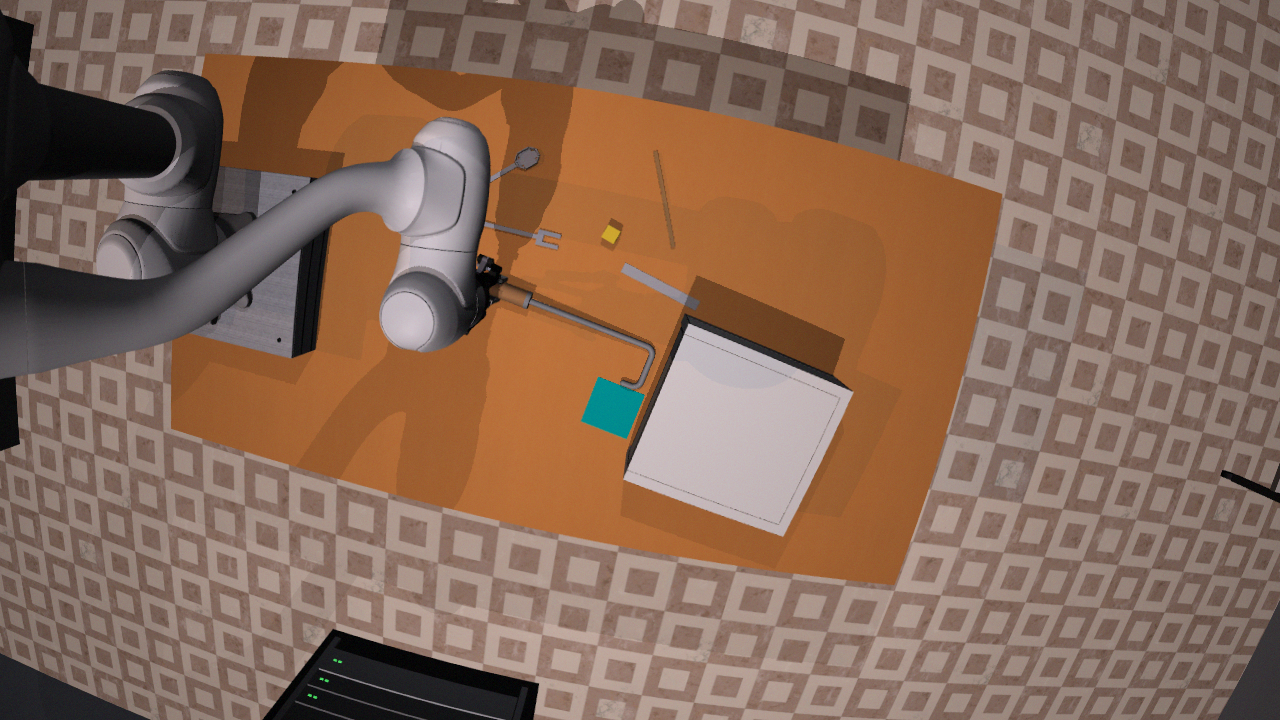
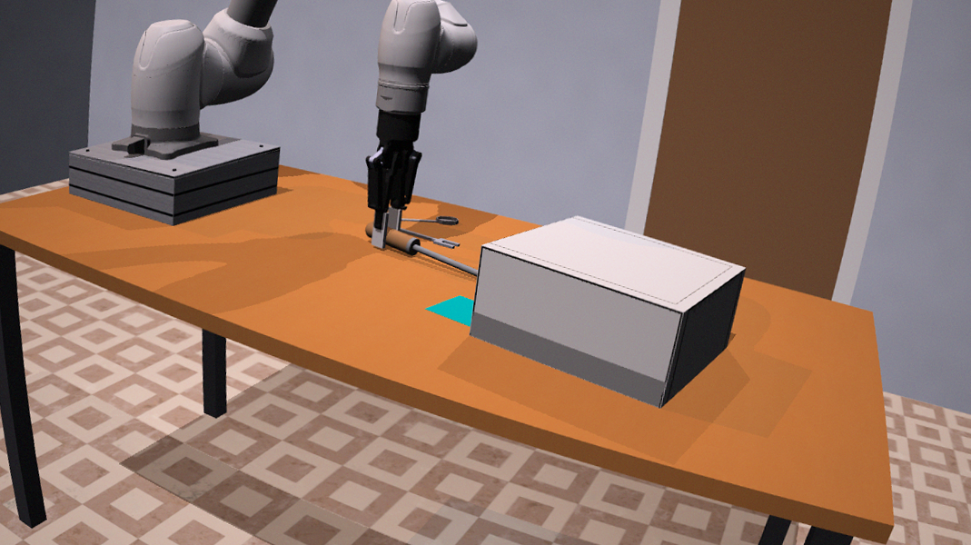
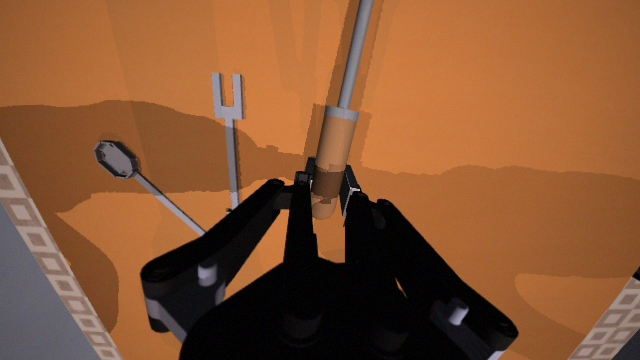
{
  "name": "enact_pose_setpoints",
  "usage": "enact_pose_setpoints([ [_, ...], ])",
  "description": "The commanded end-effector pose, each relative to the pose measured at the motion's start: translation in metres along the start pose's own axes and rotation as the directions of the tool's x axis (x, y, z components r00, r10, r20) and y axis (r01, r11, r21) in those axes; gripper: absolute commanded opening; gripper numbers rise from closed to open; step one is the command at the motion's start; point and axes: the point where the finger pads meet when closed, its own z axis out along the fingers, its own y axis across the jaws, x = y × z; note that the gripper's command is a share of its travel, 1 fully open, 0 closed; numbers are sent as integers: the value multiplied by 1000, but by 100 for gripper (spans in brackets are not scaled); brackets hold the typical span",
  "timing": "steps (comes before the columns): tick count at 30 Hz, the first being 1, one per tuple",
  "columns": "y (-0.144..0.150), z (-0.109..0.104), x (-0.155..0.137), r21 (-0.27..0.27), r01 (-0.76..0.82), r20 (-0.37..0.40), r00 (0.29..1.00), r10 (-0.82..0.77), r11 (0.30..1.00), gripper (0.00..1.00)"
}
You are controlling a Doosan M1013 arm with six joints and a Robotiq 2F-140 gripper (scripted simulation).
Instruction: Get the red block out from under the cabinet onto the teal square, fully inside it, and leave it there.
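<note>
My gripper (image 1: 494, 288) (image 2: 389, 225) (image 3: 326, 172) is shut on the brown handle of a hook tool (image 1: 515, 295) (image 2: 399, 241) (image 3: 334, 140) that lies low on the table. Its grey rod (image 1: 586, 322) (image 3: 354, 50) runs to the white cabinet (image 1: 738, 429) (image 2: 607, 280). The bent hook end (image 1: 646, 365) lies at the cabinet's left edge, just above the teal square (image 1: 613, 406) (image 2: 452, 308). The red block is hidden under the cabinet.
A fork-ended tool (image 1: 532, 234) (image 3: 229, 125), a round-headed tool (image 1: 523, 161) (image 3: 120, 162), a small yellow cube (image 1: 610, 233), a thin brown stick (image 1: 664, 198) and a flat grey bar (image 1: 657, 284) lie on the orange table (image 1: 429, 411). The arm's grey base block (image 2: 173, 174) stands at the left end.
</note>
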Motion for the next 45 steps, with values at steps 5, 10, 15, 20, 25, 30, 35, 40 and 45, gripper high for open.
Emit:
enact_pose_setpoints([
  [5,0,0,2,0,0,0,1000,0,1000,0],
  [10,0,0,3,0,0,0,1000,0,1000,0],
  [15,0,0,7,0,0,0,1000,0,1000,0],
  [20,0,0,12,0,0,0,1000,0,1000,0],
  [25,0,0,19,0,0,0,1000,0,1000,0],
  [30,0,0,24,0,0,0,1000,0,1000,0],
  [35,0,0,33,0,0,0,1000,0,1000,0],
  [40,0,0,44,0,0,0,1000,0,1000,0],
  [45,0,0,51,0,0,0,1000,0,1000,0],
])
